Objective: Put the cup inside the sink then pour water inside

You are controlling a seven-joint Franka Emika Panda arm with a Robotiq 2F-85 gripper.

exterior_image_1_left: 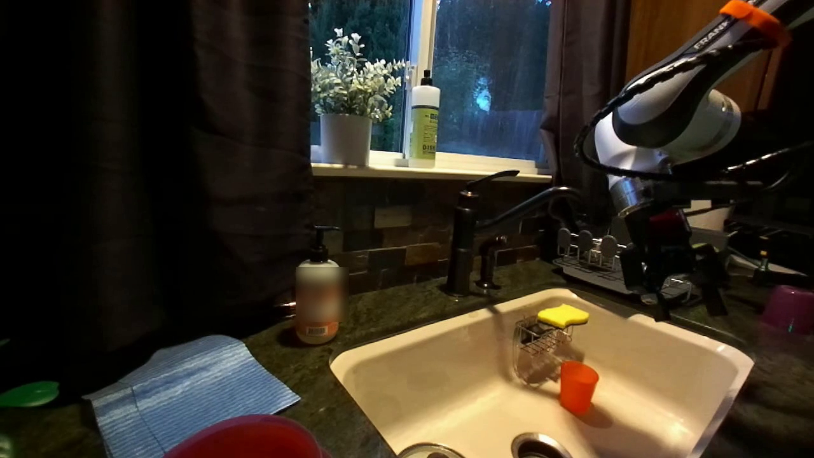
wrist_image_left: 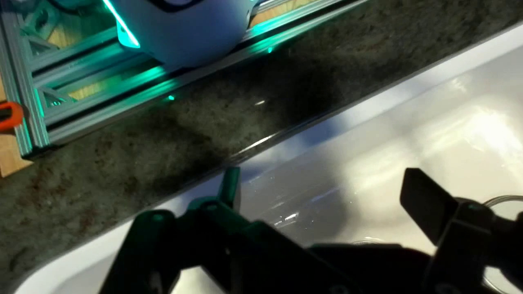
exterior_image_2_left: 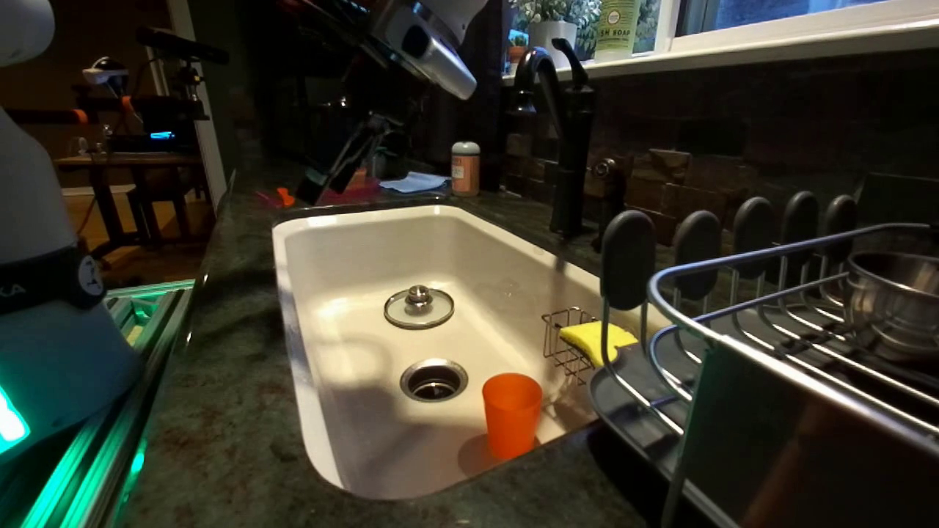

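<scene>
The small orange-red cup stands upright on the sink floor, in both exterior views [exterior_image_1_left: 577, 389] [exterior_image_2_left: 511, 418]. It stands near the wire caddy and is out of view in the wrist view. The cream-white sink [exterior_image_1_left: 439, 362] is set in the dark counter; it also shows in an exterior view [exterior_image_2_left: 352, 253] and the wrist view [wrist_image_left: 392, 106]. The dark faucet [exterior_image_1_left: 462, 248] stands behind the sink [exterior_image_2_left: 576, 154]. My gripper [wrist_image_left: 322, 179] is open with nothing between its fingers. It hangs above the sink and apart from the cup, also seen in both exterior views [exterior_image_1_left: 691, 310] [exterior_image_2_left: 326, 187].
A wire caddy with a yellow sponge [exterior_image_1_left: 563, 315] hangs on the sink wall. A glass lid [exterior_image_2_left: 419, 312] lies near the drain [exterior_image_2_left: 434, 381]. A dish rack [exterior_image_2_left: 704, 337] stands beside the sink. A soap bottle [exterior_image_1_left: 318, 305], blue cloth [exterior_image_1_left: 197, 388] and large red thing [exterior_image_1_left: 248, 439] are on the counter.
</scene>
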